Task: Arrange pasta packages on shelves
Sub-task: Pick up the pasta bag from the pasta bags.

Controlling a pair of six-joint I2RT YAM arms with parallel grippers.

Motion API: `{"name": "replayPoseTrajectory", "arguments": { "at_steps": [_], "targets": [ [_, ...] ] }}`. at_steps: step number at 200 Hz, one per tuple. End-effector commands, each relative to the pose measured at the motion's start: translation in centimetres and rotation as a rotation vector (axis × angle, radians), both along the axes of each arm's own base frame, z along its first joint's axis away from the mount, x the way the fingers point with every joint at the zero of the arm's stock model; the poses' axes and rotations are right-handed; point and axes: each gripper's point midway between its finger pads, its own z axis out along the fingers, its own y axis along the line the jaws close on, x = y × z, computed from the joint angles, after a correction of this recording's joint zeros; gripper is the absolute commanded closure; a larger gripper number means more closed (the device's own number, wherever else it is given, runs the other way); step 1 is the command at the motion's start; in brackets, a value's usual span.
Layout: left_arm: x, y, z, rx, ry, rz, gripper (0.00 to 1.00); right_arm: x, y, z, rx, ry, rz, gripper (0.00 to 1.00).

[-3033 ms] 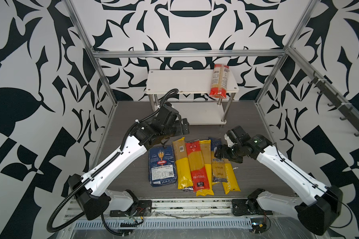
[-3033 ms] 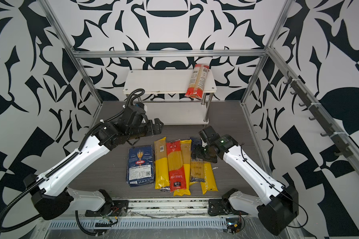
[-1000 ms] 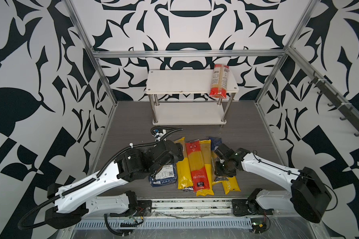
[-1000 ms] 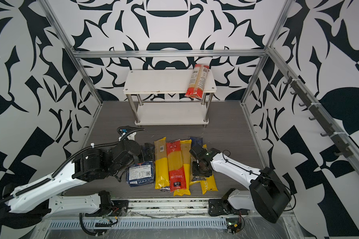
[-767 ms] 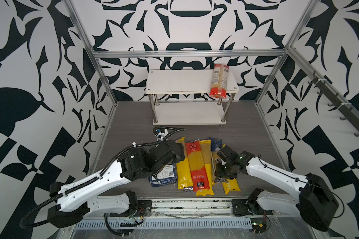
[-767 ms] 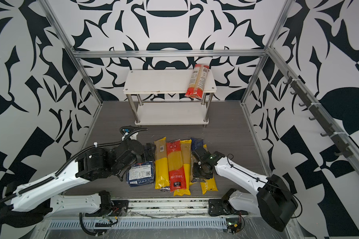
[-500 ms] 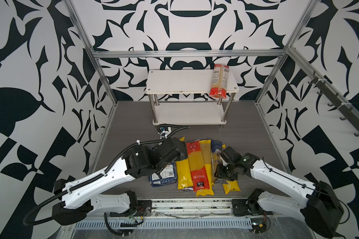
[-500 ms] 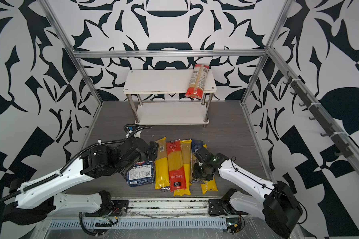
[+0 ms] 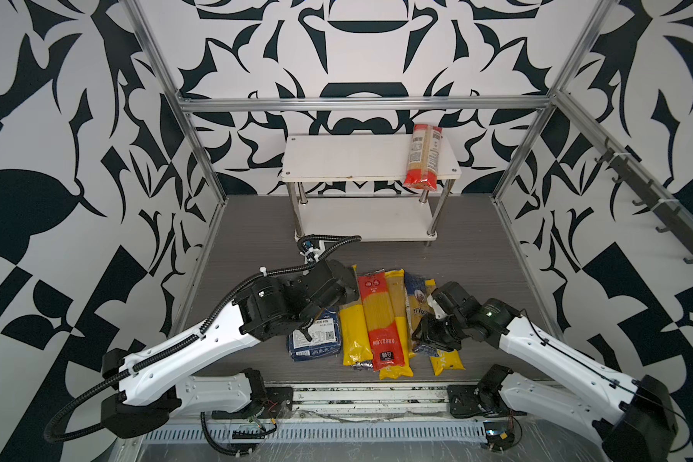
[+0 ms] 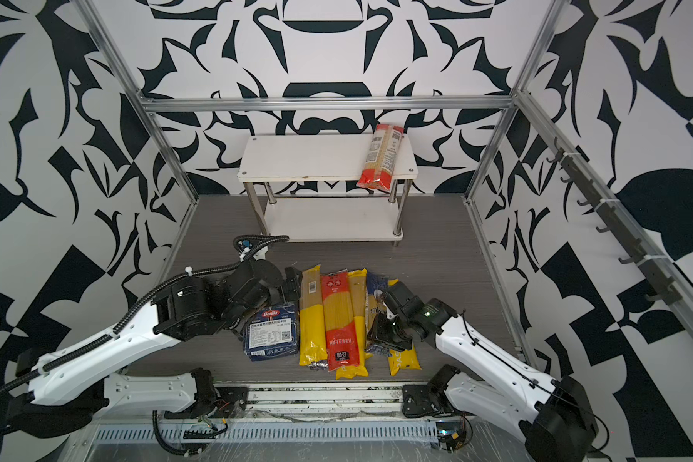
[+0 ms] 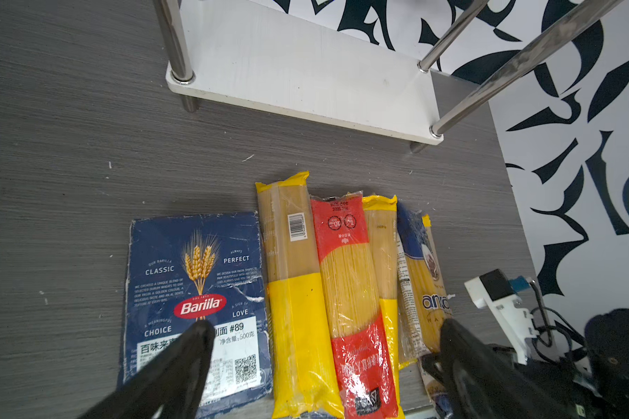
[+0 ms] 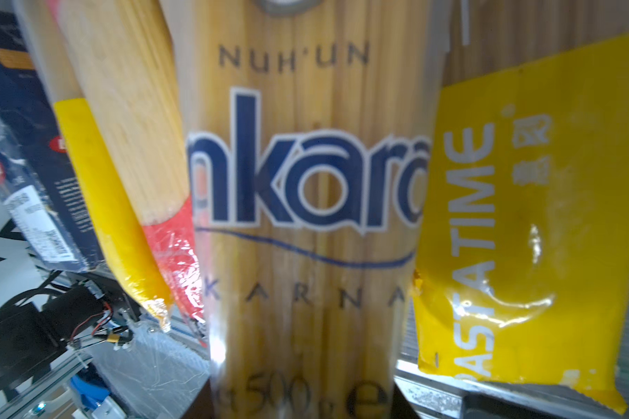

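Your left gripper [image 11: 324, 362] has edged further over the wide Barilla pack [image 11: 197, 275], jaws wide apart; your right gripper [image 9: 425, 335] clamps the Ankara bag [image 12: 305, 174] in the tabletop row; one red bag [image 9: 424, 156] lies atop the shelves [image 9: 349, 160].

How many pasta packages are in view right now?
7. One red-ended bag on the top shelf; six on the table: Barilla pack, yellow bag, red bag, second yellow bag partly under it, blue Ankara bag, Pasta Time bag. Others may hide underneath.

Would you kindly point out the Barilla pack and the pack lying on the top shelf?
Barilla pack [image 11: 197, 261]: left wrist view, on its wheat emblem.
Top-shelf pack [image 9: 424, 158]: a top view, on its middle.
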Motion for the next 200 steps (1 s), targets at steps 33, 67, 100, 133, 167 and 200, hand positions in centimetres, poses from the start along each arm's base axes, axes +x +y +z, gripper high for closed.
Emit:
{"name": "replayPoseTrajectory", "arguments": {
  "at_steps": [33,67,100,133,167,200],
  "targets": [
    [0.6,1.8,0.6,0.01,-0.009,0.051,0.01,1.9,2.3,7.3,0.185,-0.206,0.041,1.0],
    [1.1,1.3,0.7,0.018,-0.009,0.042,0.01,1.3,1.5,8.5,0.184,-0.229,0.039,1.0],
    [1.6,0.7,1.1,0.023,-0.014,0.036,0.01,1.4,1.5,10.2,0.209,-0.257,0.037,1.0],
    [1.8,0.8,1.4,0.024,-0.019,0.036,0.01,1.6,2.2,13.0,0.255,-0.296,0.062,1.0],
    [1.9,1.5,2.0,0.026,-0.029,0.049,0.01,2.2,3.4,16.3,0.301,-0.332,0.106,1.0],
    [2.4,2.9,2.9,0.032,-0.045,0.077,0.01,2.9,4.8,20.3,0.357,-0.39,0.156,1.0]
  ]
}}
